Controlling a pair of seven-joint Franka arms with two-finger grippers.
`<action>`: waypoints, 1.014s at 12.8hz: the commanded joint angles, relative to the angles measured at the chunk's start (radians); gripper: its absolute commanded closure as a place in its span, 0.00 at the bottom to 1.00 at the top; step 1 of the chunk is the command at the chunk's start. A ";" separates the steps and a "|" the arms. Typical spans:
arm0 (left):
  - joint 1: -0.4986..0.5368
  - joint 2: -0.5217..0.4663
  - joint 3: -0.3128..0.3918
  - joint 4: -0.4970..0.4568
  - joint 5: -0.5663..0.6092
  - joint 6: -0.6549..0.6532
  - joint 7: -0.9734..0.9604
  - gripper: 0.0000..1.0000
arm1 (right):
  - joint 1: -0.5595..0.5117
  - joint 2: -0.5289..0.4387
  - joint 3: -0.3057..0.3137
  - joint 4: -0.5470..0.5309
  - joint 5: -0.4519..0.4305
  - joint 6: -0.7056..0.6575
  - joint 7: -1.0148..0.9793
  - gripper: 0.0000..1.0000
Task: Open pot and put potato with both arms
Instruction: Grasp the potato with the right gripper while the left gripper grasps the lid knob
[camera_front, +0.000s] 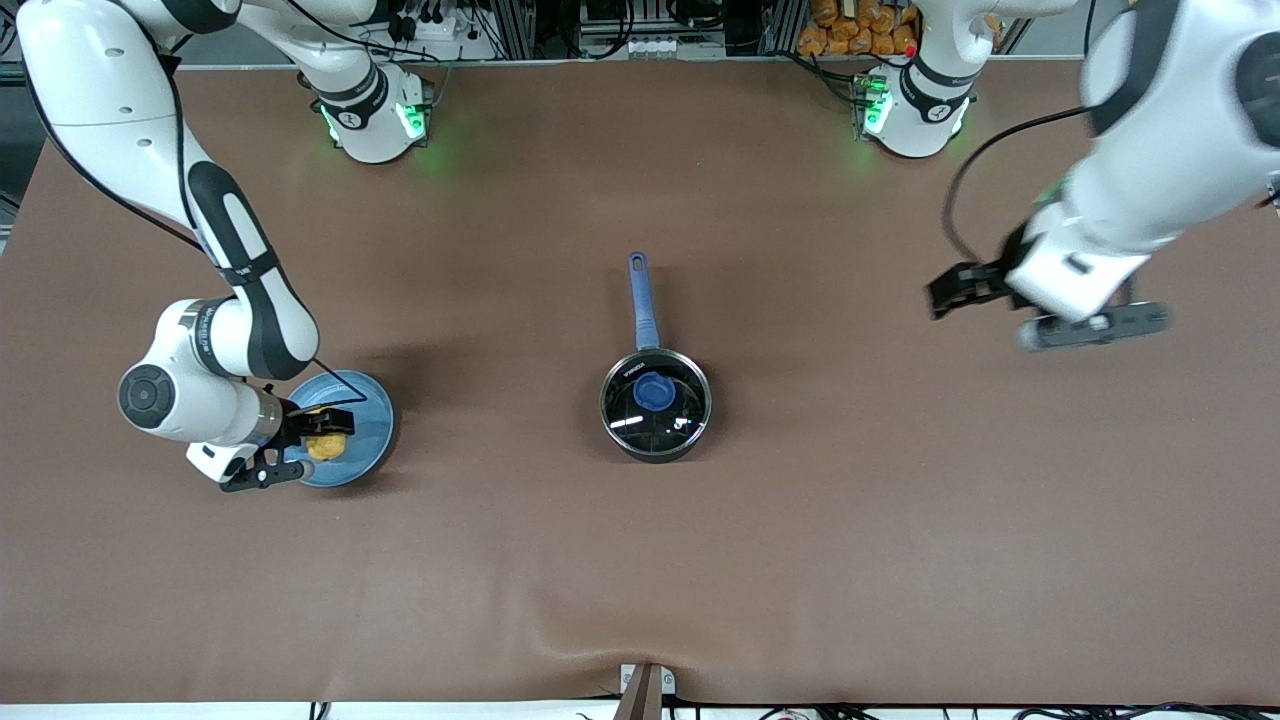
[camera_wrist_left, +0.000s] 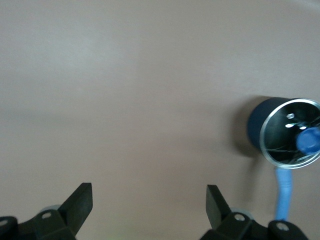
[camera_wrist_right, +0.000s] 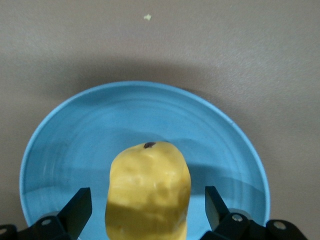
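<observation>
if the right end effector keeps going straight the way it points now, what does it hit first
Most likely the potato. The right end effector is open over the light-blue plate, one finger on each side of the potato, so it would probably meet the potato before the plate, though depth is hard to judge.

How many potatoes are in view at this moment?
1. The potato lies on the blue plate toward the right arm's end of the table, between the open right gripper's fingers. None elsewhere.
</observation>
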 joint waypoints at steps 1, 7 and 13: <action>-0.097 0.152 -0.004 0.161 0.010 -0.005 -0.152 0.00 | 0.000 -0.013 0.004 -0.017 0.024 0.010 -0.022 0.22; -0.317 0.315 0.009 0.195 0.022 0.244 -0.439 0.00 | 0.011 -0.021 0.004 0.005 0.022 0.006 -0.019 0.76; -0.430 0.487 0.013 0.261 0.097 0.401 -0.518 0.00 | 0.014 -0.057 0.069 0.041 0.039 0.007 0.008 0.76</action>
